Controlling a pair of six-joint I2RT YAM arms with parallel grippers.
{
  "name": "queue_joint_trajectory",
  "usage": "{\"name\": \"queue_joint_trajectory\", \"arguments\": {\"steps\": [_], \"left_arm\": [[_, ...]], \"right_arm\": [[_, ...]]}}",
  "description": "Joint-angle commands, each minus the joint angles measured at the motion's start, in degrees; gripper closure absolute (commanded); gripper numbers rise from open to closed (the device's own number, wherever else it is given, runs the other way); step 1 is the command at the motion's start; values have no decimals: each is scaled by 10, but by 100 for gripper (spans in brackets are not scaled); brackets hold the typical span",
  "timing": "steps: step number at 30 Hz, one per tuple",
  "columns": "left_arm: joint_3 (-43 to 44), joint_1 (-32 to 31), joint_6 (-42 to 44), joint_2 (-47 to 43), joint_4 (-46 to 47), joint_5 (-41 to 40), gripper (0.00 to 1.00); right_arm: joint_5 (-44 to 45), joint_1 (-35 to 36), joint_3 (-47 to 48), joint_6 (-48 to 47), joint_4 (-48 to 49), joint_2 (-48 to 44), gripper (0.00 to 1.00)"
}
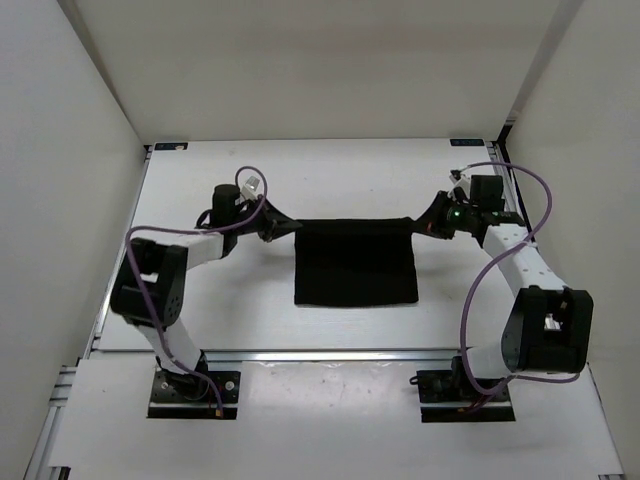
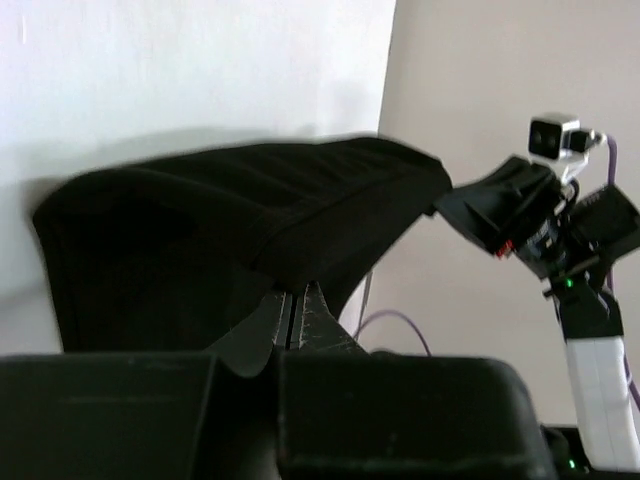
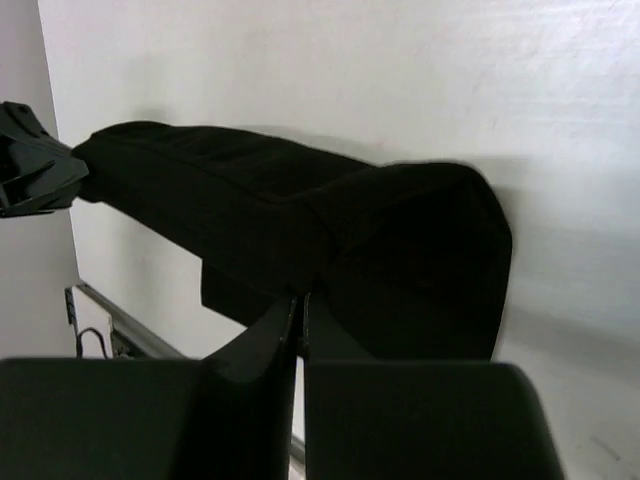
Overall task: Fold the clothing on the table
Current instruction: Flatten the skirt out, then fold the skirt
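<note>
Surface: large flat white matte table, enclosed by white walls.
Item: plain black soft fabric clothing, mid-table. Its far edge is raised and stretched between the left gripper and the right gripper, each clamped tight on a corner.
Progress: fold judged in hand, not yet laid down.
Containers: none visible.

Plain white wall panels close in the scene at the back and on both sides.
</note>
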Motion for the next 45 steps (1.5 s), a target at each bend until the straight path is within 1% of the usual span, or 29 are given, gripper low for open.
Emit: {"name": "queue_joint_trajectory", "arguments": {"steps": [1,3,6,8,10,11,12,14,17,21,27,29,33,36,38,40,41,43,45], "left_arm": [[84,-6,-20,36,76,-9,100],[107,-14,-24,72,78,-2,100],[99,-22,-39,72,88,10,100],[75,-27,-33,56,85,7,100],[22,-37,-30,25,84,5,100],[-7,-41,-27,17,85,-1,100],[-18,-46,-24,2,82,-4,100],[-69,-56,-14,-22,71,-9,100],[-101,-62,26,-56,26,-30,100],[-139,-61,41,-65,14,-20,100],[-154,-71,76,-78,-38,-20,99],[-153,-85,90,-85,-63,-29,99],[-161,-102,103,-92,-84,-39,99],[-165,-111,123,-94,-118,-53,99],[-168,-117,128,-94,-134,-60,98],[-173,-119,139,-98,-147,-66,98],[-174,-121,137,-99,-153,-73,98],[-169,-125,156,-107,-166,-90,91],[-163,-134,170,-109,-205,-117,86]], "right_arm": [[-6,-27,49,-25,64,3,100],[-12,-35,56,-24,58,17,100],[-29,-44,54,-27,34,17,100],[-30,-46,36,-38,2,14,100],[-26,-46,13,-50,-20,9,100],[-7,-43,3,-60,-38,3,100],[1,-40,-15,-67,-47,3,100],[5,-42,-32,-74,-73,0,100],[9,-40,-62,-83,-100,1,100],[8,-30,-88,-89,-130,-10,100],[30,-15,-83,-103,-186,-13,100],[42,-11,-80,-108,-201,-5,100],[45,-9,-85,-106,-210,5,100],[52,-11,-86,-105,-223,18,100],[66,8,-87,-103,-224,27,100],[68,10,-93,-104,-229,38,100],[73,19,-96,-106,-229,39,100],[75,19,-98,-103,-229,45,100],[81,21,-100,-100,-225,57,100]]}}
